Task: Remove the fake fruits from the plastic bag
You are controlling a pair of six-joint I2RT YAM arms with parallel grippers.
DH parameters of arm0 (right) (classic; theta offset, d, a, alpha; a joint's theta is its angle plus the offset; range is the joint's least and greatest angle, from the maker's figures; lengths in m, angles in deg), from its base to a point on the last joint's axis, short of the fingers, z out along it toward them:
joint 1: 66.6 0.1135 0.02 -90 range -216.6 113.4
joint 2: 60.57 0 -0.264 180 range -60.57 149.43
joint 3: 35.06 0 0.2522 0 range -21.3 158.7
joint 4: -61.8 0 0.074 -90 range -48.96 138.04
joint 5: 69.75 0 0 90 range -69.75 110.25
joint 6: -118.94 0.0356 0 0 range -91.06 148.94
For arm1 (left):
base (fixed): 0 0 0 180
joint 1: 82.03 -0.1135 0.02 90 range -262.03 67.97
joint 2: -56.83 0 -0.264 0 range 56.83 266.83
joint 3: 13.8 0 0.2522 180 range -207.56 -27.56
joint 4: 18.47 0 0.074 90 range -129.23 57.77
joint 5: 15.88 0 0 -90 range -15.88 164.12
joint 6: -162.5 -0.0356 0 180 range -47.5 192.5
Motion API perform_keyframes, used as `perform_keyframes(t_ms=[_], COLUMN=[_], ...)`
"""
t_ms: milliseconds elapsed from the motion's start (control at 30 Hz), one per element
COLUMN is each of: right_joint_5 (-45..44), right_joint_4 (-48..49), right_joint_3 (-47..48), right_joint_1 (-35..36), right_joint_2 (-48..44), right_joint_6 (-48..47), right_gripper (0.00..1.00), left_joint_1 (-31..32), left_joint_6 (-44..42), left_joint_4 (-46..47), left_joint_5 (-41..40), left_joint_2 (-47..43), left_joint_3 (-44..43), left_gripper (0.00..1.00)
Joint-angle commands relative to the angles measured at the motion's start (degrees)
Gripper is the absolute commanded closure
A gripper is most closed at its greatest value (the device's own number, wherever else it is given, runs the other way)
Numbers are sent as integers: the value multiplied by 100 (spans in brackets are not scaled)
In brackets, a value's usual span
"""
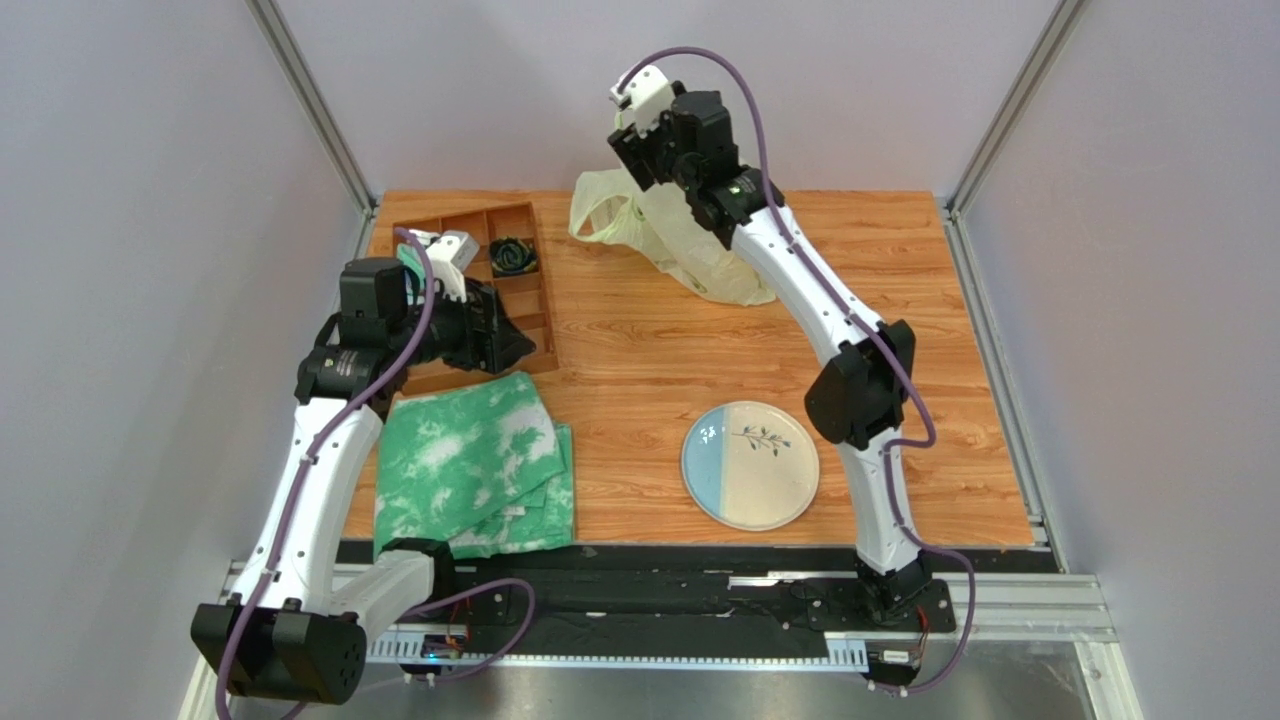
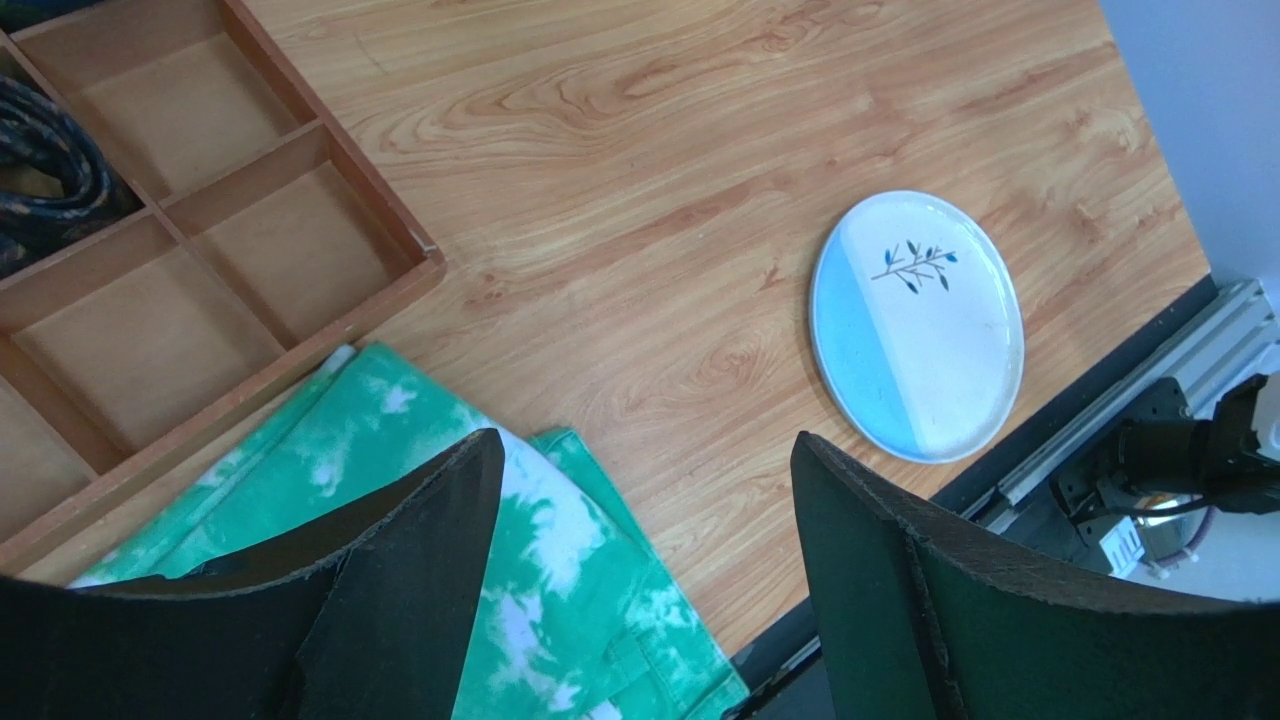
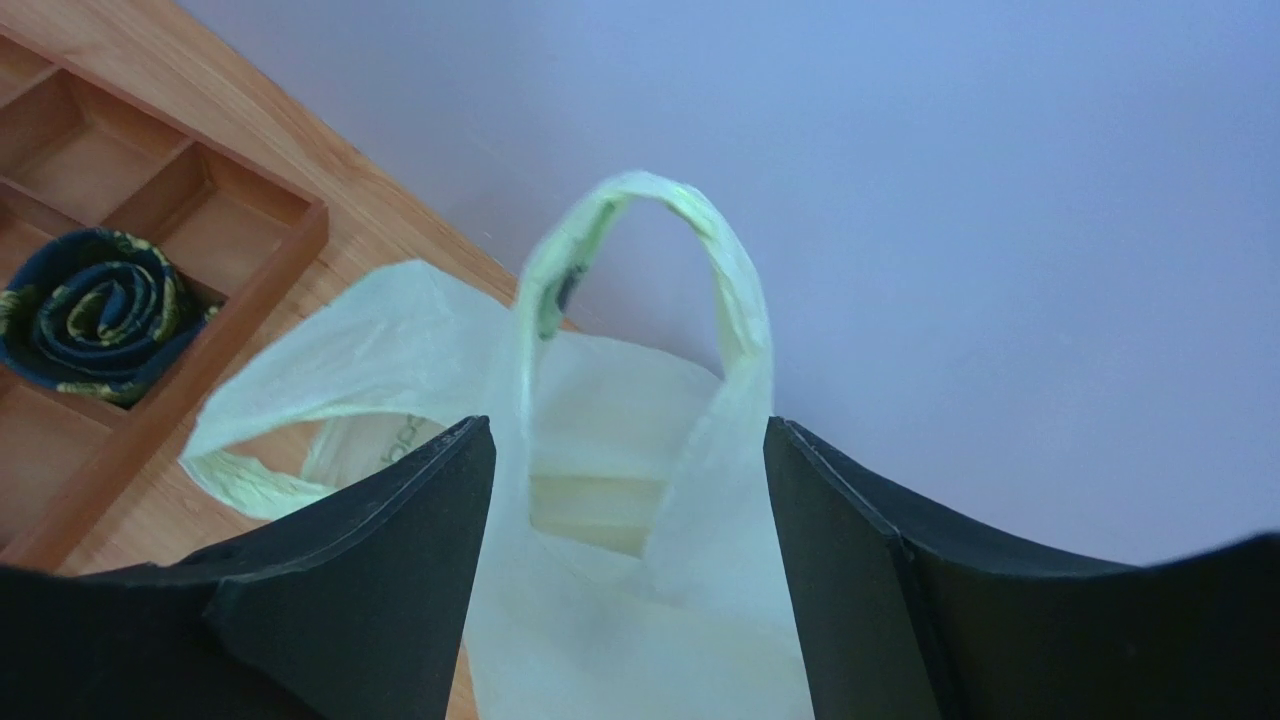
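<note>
The right gripper [image 3: 627, 438] has its 2 fingers apart, straddling the upright loop handle [image 3: 729, 285] of the plastic bag [image 1: 669, 248]. Whether the pads touch the film cannot be told. The bag lies crumpled on the table [image 1: 646, 353] just right of the wooden tray [image 1: 547, 293], and its contents are hidden. The left gripper [image 2: 646, 450], fingers also apart and holding nothing, hovers over the tray's near right corner. A rolled dark band [image 1: 513, 255] sits in 1 far tray compartment. A green-and-white cloth [image 1: 466, 465] lies just nearer than the tray, and a blue-and-cream plate [image 1: 750, 465] lies well to the tray's right.
</note>
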Motion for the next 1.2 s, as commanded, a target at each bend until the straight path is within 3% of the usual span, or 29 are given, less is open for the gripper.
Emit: perform_keyframes(t_ms=[0, 233, 333, 367, 400, 467, 667, 700, 867, 1033, 1167], right_joint_5=[-70, -113, -534, -631, -728, -563, 439, 640, 1081, 1037, 1134], right_joint_4=[334, 378, 458, 458, 414, 143, -683, -781, -975, -940, -1027], right_joint_3=[699, 893, 823, 632, 482, -209, -2557, -3292, -5239, -6646, -7358], right_joint_1=[125, 169, 178, 178, 178, 160, 151, 169, 292, 301, 266], right_joint_2=[508, 1141, 1186, 1107, 828, 318, -2423, -2740, -4769, -5730, -6135], right_joint_6=[-199, -216, -374, -374, -357, -234, 713, 829, 1067, 971, 979], right_gripper=[29, 31, 65, 97, 100, 100, 100, 100, 100, 100, 100], left_joint_1=[-47, -126, -126, -126, -118, -91, 417, 514, 1077, 1095, 1113], left_joint_6=[54, 115, 352, 483, 545, 668, 397, 274, 211, 992, 995], left_joint_4=[-23, 151, 310, 336, 424, 512, 512, 486, 433, 863, 1189], left_joint_5=[127, -5, -163, -251, -295, -453, -1068, -1165, -1587, -563, 143], left_joint_2=[49, 514, 970, 1086, 1191, 1543, 2475, 2536, 2827, 2950, 2678], left_joint_3=[-137, -374, -725, -926, -1033, -1392, -2552, -2624, -2590, -2335, -2264], left_gripper=[21, 21, 20, 19, 19, 16, 4, 4, 1, 1, 1])
